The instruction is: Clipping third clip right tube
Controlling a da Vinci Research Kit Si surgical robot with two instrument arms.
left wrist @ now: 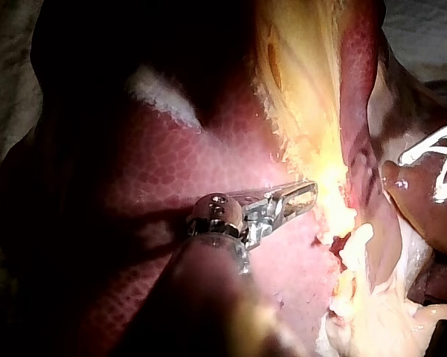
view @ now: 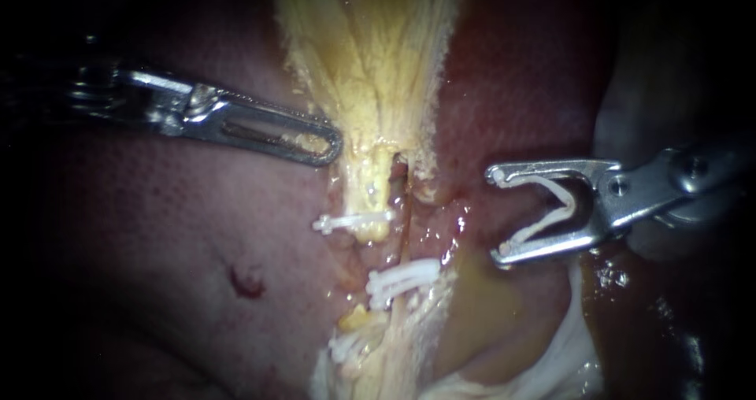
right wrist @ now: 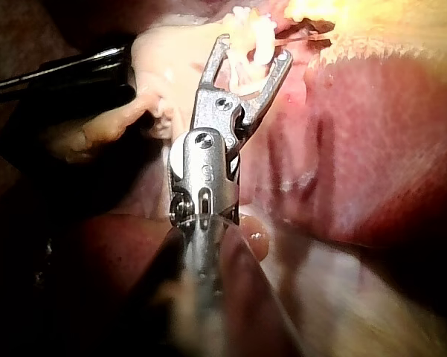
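Note:
My right instrument point(view: 496, 213) comes in from the right, its jaws standing wide apart with a white open clip point(view: 551, 207) seated between them. It hangs apart from the tubes, to their right. The thin right tube point(view: 403, 227) carries a pair of white clips point(view: 403, 278); the yellowish left tube point(view: 370, 195) carries one clip point(view: 350, 223). More white clips point(view: 346, 345) sit lower down. My left instrument point(view: 327, 144) has its jaws closed on the edge of the yellow gallbladder point(view: 370, 53). In the right wrist view the loaded jaws point(right wrist: 253, 48) stand just short of the clips.
Red-brown liver point(view: 197, 242) lies on both sides of the tubes, with a small dark red spot point(view: 246, 282). Pale whitish tissue point(view: 567, 345) hangs below my right instrument. A yellow-brown stain lies on the liver beside the clipped tube.

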